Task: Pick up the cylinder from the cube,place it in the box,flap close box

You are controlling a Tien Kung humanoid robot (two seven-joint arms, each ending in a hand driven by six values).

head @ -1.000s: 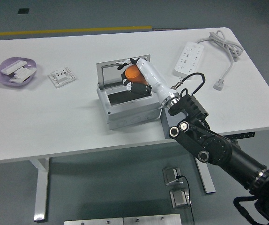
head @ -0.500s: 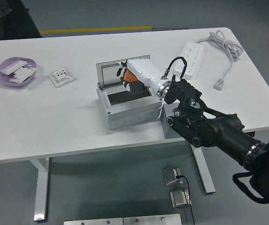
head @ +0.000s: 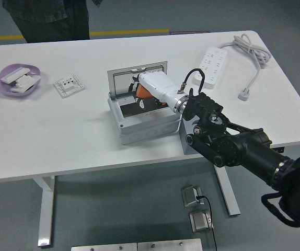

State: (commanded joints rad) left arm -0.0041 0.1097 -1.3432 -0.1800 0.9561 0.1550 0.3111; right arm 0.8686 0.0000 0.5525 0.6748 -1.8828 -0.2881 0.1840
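Observation:
A grey box (head: 139,125) stands mid-table with its lid (head: 134,78) propped upright at the back. My right hand (head: 145,90), white-backed, hovers over the box's open top. Its fingers are curled round an orange cylinder (head: 140,90), of which only a sliver shows under the palm. The hand hides most of the box's inside. A grey cube (head: 187,137) sits right of the box, mostly hidden behind my black forearm (head: 228,144). My left hand is out of view.
A purple dish (head: 15,79) with white parts and a white socket plate (head: 69,85) lie far left. A white power strip (head: 211,65) with cable lies at the back right. A person in dark clothes (head: 48,18) stands at the far-left side.
My right hand has turned palm-down and sunk lower over the box opening, covering more of the orange cylinder. The person has stepped in at the far side.

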